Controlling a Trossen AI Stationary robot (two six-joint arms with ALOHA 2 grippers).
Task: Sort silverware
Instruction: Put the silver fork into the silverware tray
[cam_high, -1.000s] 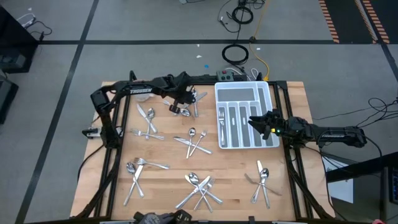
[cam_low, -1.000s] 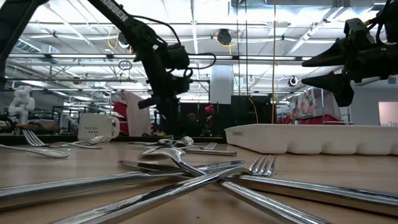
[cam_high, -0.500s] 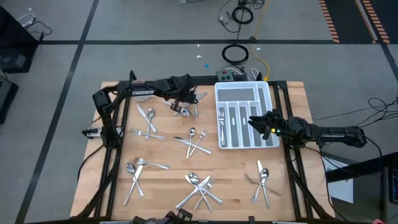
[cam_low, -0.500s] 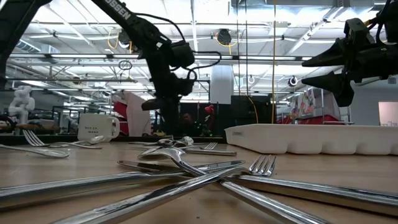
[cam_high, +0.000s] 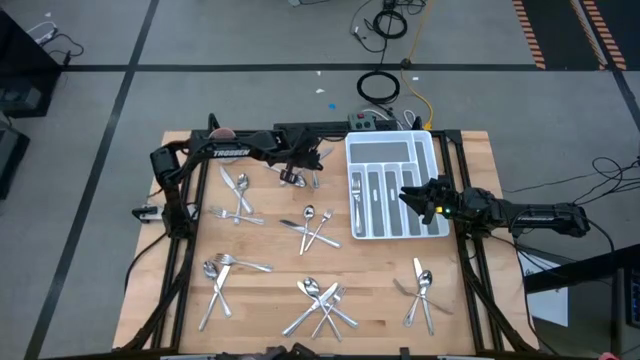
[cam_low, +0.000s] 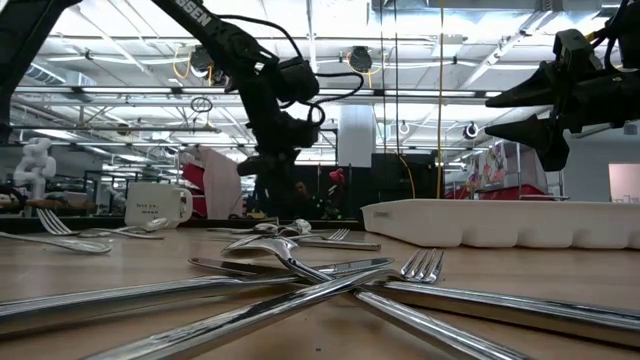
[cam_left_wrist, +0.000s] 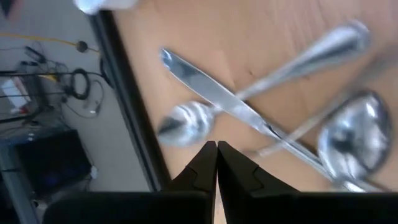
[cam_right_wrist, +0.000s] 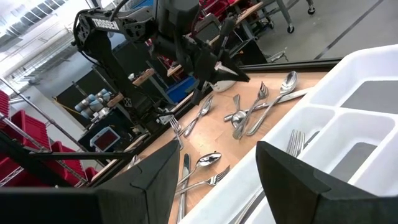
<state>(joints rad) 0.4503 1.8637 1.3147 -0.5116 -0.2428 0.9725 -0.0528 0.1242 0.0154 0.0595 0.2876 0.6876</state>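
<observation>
High view gives me the grey workshop floor (cam_high: 250, 40) crossed by dark tape lines, with a coil of black cable (cam_high: 378, 86) beyond the far edge of the wooden table (cam_high: 270, 290). I take the white divided tray (cam_high: 392, 187) at that table's far right as my landmark. Silverware (cam_high: 318, 300) lies scattered in small crossed heaps to the left of and nearer than the tray, and a single fork already sits in its leftmost slot. My left gripper (cam_high: 300, 166) hangs over the heap just left of the tray's far corner; its fingers are pressed almost together, and I see nothing pinched between them. My right gripper (cam_high: 412, 200) waits over the tray's right side, fingers spread. Low down, a white mug (cam_low: 158, 205) stands far left of the tray.
</observation>
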